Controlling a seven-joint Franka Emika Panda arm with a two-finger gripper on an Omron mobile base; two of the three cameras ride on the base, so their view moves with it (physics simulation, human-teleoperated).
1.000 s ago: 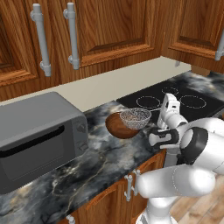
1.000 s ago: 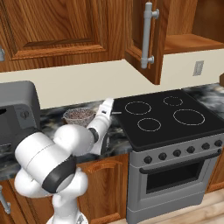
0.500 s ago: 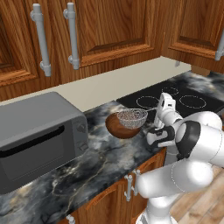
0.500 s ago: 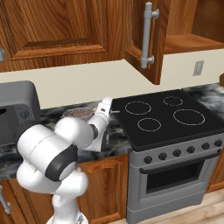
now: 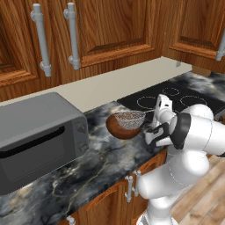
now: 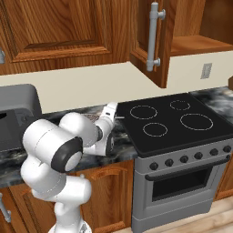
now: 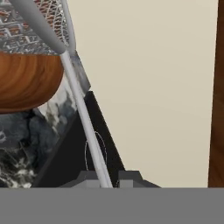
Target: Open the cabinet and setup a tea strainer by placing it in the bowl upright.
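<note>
Pinching the tea strainer (image 7: 83, 118) handle, end effector (image 7: 106, 177); basket in bowl (image 5: 123, 128); no writing legible.

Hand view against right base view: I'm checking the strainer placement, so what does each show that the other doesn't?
Hand view: the silver wire-mesh tea strainer sits in the reddish-brown wooden bowl, its thin handle running between the shut gripper.

Right base view: the open wooden cabinet door with its grey bar handle, the grey microwave.

Both: the beige backsplash, the black stove and the marbled counter.
</note>
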